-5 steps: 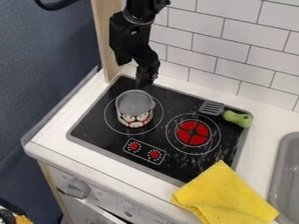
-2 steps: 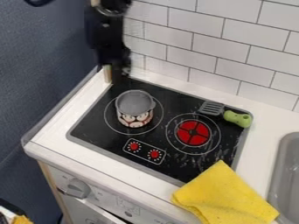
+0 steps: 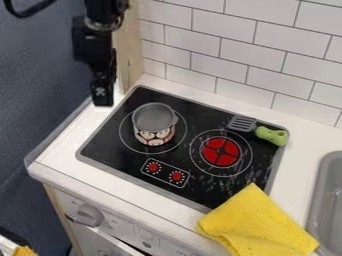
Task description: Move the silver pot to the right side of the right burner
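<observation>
"So, what's different from the earlier frames?"

"Mainly the end effector (image 3: 102, 95). It was above the back of the stovetop (image 3: 110, 142), just behind the pot, and it has swung left. Now it hangs at the upper left of the view, in front of the wooden post (image 3: 133, 65), near the surface's (image 3: 60, 150) back left corner and off to the side of the stovetop."

"Wide or narrow?"

"Can't tell from this angle."

"And the silver pot (image 3: 155, 125)?"

"Same spot as before: upright on the left burner (image 3: 127, 132), well apart from the end effector. It isn't on the right side of the right burner (image 3: 220, 151), the one with the red centre."

"Did anything else shift?"

"Not that I can see. The spatula (image 3: 270, 135) lies at the stovetop's back right corner, its green handle over the rim, and the yellow cloth (image 3: 260, 222) still covers the front right corner."
</observation>
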Available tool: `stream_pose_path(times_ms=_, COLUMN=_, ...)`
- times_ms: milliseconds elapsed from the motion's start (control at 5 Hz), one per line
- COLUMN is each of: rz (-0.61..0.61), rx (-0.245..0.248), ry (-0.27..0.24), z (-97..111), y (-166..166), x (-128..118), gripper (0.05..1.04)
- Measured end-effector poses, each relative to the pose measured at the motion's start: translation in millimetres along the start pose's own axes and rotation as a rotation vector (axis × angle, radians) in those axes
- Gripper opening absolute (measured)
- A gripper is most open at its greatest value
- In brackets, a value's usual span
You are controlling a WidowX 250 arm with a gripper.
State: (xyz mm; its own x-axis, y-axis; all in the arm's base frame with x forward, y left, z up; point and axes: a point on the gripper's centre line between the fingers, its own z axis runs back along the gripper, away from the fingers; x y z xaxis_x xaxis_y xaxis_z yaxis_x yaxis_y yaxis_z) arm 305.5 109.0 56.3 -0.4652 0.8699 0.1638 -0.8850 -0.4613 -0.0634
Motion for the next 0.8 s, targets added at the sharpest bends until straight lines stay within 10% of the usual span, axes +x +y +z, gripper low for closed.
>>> stream_pose_path(times_ms=400, rz=-0.274, rx=-0.04, ry=-0.016, z=-30.4, y=-2.5, x=-2.9, gripper=0.998)
stream_pose_path(times_ms=800, rz=-0.269, rx=-0.069, ry=-0.042, z=-51.3, y=-16.8, x=-8.2, gripper=0.998)
